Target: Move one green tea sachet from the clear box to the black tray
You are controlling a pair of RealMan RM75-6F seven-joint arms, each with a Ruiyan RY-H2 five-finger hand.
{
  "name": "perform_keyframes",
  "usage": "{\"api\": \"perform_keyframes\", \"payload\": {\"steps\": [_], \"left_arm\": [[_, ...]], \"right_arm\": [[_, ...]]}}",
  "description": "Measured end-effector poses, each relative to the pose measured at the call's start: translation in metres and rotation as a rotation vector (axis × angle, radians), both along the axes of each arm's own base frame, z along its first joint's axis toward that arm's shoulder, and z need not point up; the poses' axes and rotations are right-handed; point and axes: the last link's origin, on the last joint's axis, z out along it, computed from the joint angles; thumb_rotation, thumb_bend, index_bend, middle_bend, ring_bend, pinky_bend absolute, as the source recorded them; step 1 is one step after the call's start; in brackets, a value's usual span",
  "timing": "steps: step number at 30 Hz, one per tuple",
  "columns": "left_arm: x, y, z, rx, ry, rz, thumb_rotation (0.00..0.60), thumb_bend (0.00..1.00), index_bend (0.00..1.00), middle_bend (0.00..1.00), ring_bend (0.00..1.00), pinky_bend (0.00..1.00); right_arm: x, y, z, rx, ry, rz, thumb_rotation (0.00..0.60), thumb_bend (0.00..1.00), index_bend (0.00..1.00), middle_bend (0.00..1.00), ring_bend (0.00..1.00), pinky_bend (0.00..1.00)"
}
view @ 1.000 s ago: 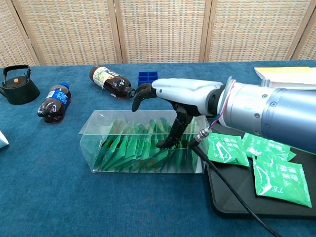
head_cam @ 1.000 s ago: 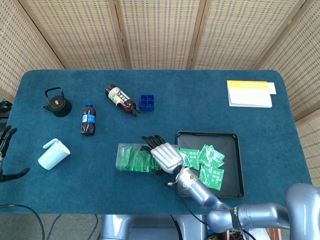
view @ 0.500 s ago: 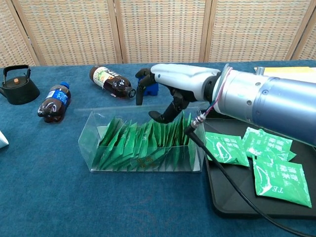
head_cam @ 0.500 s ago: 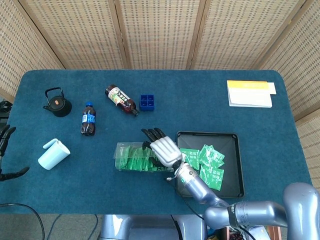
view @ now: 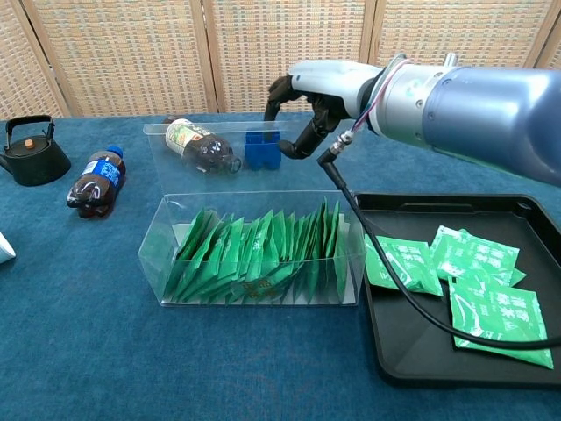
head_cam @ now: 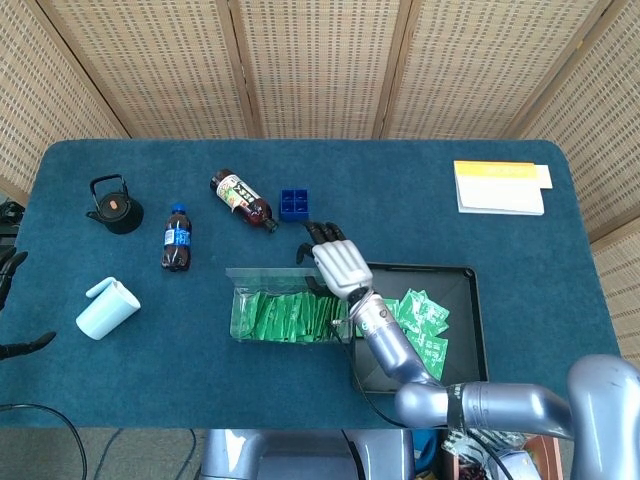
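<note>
right hand: silver-and-black robot hand, high over the far side of the clear rectangular plastic box; fingers curled in, nothing green visible in them, though the palm side is poorly shown, so probably empty.
change: 1 s ago its fingers were down among the sachets inside the box; 0.5 s ago already lifting at the box's top edge; now well above it, toward the small blue block. Box also sits slightly shifted and its sachets stand more evenly.
meaning: looks like the pick missed; the hand came up without a sachet, so a fresh reach into the box is likely needed.
task thing: row of green tea sachets, upright and leaning inside the clear box; none raised above the others.
target: black rectangular tray, touching or just beside the box's right end; several green sachets already lie flat in it.
left hand: dark robot hand at the left picture edge in the head view, off the table, fingers apart, holding nothing.
rest: black teapot, two dark drink bottles lying down, pale blue jug, yellow-and-white book.
progress: transfer not done this try.
</note>
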Motion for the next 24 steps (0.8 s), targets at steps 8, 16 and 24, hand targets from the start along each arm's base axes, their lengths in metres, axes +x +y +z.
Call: {"api": "perform_keyframes", "payload": {"steps": [8,16,24], "left_arm": [[-0.001,0.001,0.000,-0.002,-0.006,0.004,0.600,0.11,0.00,0.00,0.00,0.00],[-0.002,0.002,0.000,-0.006,-0.007,0.005,0.600,0.11,0.00,0.00,0.00,0.00],[-0.001,0.002,-0.001,-0.008,-0.005,0.005,0.600,0.11,0.00,0.00,0.00,0.00]], "right_arm": [[-0.002,-0.017,0.004,0.014,0.016,-0.122,0.600,0.67,0.45,0.00,0.00,0.00],[-0.003,-0.023,0.008,0.081,0.006,-0.214,0.600,0.83,0.63,0.00,0.00,0.00],[0.001,-0.021,0.011,0.141,0.007,-0.233,0.600,0.88,0.64,0.00,0.00,0.00]]}}
